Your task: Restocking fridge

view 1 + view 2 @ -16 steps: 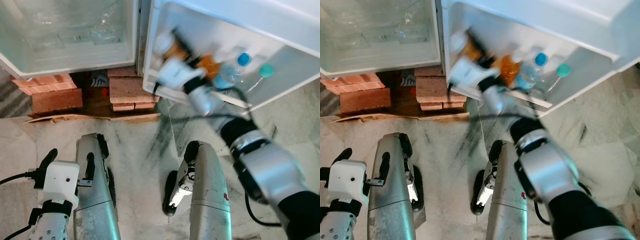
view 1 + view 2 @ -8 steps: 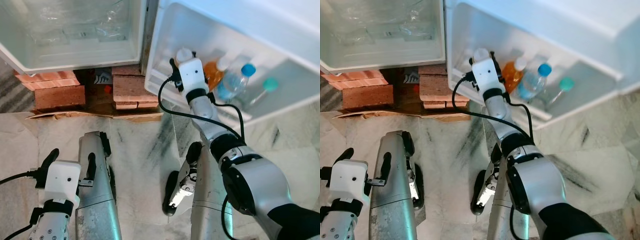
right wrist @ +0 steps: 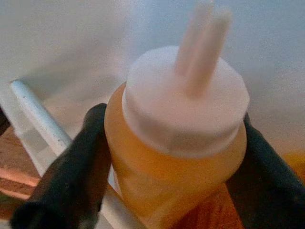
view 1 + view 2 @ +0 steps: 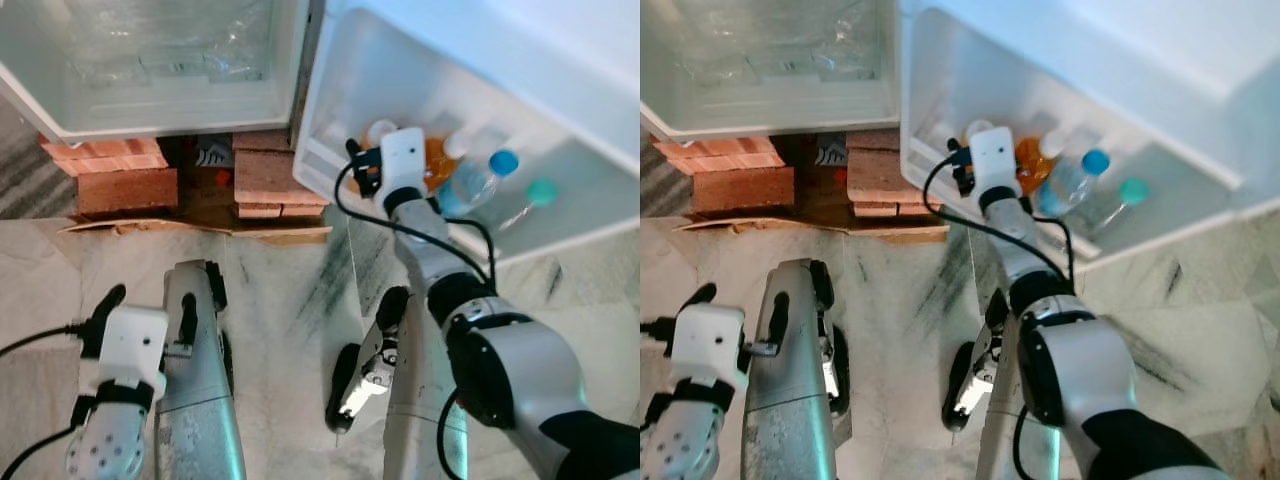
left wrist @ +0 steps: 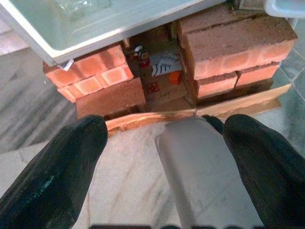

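Orange bottle point(image 3: 171, 162), white-capped, upright between the right gripper's point(image 3: 167, 157) two black fingers point(image 3: 71, 176), body flanked on both sides, nozzle pointing up and away from the wrist. Seen from the head in the upper middle of the frame, inside the door shelf point(image 4: 330, 170) of the open fridge door, next to another orange bottle point(image 4: 437, 160) and two clear bottles with blue point(image 4: 503, 162) and teal point(image 4: 541, 190) caps further right. Clamped on or merely bracketing: hard to tell for certain, though both fingers look pressed to the sides, so judged holding. Long axis vertical, base probably at or near the shelf floor behind the white rail point(image 3: 38, 117); next likely a release and straight pull-back. Left gripper point(image 5: 167, 157) idle low at lower left, fingers spread wide, facing bricks point(image 5: 228, 52) under the fridge.
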`<state>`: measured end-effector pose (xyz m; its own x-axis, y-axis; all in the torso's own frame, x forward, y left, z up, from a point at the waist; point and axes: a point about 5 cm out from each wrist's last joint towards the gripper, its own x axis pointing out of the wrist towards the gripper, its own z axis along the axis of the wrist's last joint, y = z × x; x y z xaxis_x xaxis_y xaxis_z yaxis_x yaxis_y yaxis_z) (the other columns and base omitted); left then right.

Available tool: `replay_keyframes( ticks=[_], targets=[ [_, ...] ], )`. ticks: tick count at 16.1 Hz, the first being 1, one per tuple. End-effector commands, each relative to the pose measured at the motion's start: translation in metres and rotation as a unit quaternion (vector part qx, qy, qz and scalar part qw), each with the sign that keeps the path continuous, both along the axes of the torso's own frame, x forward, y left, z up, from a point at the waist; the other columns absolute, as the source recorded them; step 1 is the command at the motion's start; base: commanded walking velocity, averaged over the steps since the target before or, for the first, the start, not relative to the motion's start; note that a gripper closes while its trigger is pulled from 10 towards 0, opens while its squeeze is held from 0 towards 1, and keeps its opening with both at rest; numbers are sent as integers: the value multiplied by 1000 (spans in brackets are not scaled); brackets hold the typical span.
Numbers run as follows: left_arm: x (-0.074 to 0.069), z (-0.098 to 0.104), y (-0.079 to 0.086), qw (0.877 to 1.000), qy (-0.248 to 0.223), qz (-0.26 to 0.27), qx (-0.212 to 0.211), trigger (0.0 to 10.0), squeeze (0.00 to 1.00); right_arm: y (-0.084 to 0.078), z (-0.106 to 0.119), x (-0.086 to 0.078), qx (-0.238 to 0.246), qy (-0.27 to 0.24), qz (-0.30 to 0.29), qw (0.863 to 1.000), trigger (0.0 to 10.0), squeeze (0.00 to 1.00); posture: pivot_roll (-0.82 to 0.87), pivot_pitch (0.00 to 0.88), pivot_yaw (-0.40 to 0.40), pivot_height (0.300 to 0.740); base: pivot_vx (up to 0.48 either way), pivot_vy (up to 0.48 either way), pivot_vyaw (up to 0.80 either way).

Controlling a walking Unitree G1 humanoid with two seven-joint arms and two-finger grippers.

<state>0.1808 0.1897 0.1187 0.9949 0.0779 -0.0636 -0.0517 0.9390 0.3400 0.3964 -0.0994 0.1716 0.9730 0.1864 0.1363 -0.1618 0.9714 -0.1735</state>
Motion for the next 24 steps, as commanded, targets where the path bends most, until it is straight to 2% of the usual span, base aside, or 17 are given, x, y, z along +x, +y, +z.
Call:
replay_keyframes(
  ticks=[1, 5, 8, 10, 11, 12, 13, 15, 16, 17, 19, 21, 24],
  targets=[
    [-3, -9, 1, 1000, 20, 3, -1, 10000, 0, -16, -6, 0, 11, 13, -22, 1000, 10000, 1000, 302, 412, -169, 498, 0, 0, 0],
    [17, -13, 3, 1000, 11, -3, -1, 10000, 0, -16, 40, 7, 2, -82, 23, 996, 10000, 1000, 276, 329, -146, 498, 0, 0, 0],
    [36, -15, 8, 1000, 5, -7, -3, 10000, 0, -14, 50, 5, 1, -109, 61, 992, 10000, 1000, 244, 278, -127, 498, 0, 0, 0],
    [44, -18, 10, 1000, 7, 0, -21, 10000, 0, -18, 38, 1, 22, -95, 76, 992, 10000, 1000, 222, 256, -129, 498, 0, 0, 0],
    [47, -21, 10, 998, 14, 16, -64, 10000, 0, -26, 25, -8, 24, -98, 88, 991, 10000, 1000, 210, 238, -128, 498, 0, 0, 0],
    [49, -23, 8, 997, 12, 15, -75, 10000, 0, -40, 7, -22, 27, -97, 76, 992, 10000, 1000, 186, 216, -124, 498, 0, 0, 0],
    [48, -24, 6, 997, 12, 13, -79, 10000, 0, -45, 1, -28, 29, -97, 71, 992, 10000, 1000, 184, 212, -123, 498, 0, 0, 0],
    [52, -26, 1, 996, 7, 5, -84, 10000, 0, -57, -22, -57, 49, -86, 44, 994, 10000, 1000, 164, 174, -106, 498, 0, 0, 0],
    [53, -26, -1, 996, 2, 1, -85, 10000, 0, -59, -31, -69, 50, -79, 30, 995, 10000, 718, 160, 165, -103, 498, 0, 0, 0],
    [55, -25, -2, 996, -2, -1, -86, 10000, 0, -60, -39, -81, 50, -70, 15, 996, 10000, 0, 158, 156, -100, 498, 0, 0, 0],
    [59, -23, -2, 996, -9, -5, -92, 10000, 0, -63, -57, -97, 92, -14, -29, 995, 10000, 0, 146, 132, -92, 498, 0, 0, 0],
    [67, -21, 0, 996, -17, -10, -89, 10000, 0, -56, -56, -117, 113, -9, -22, 993, 10000, 0, 126, 113, -81, 498, 0, 0, 0],
    [74, -18, -3, 996, -25, -22, -83, 10000, 0, -56, -50, -116, 121, -12, -34, 992, 10000, 0, 131, 100, -73, 528, 0, 0, 0]
  ],
)
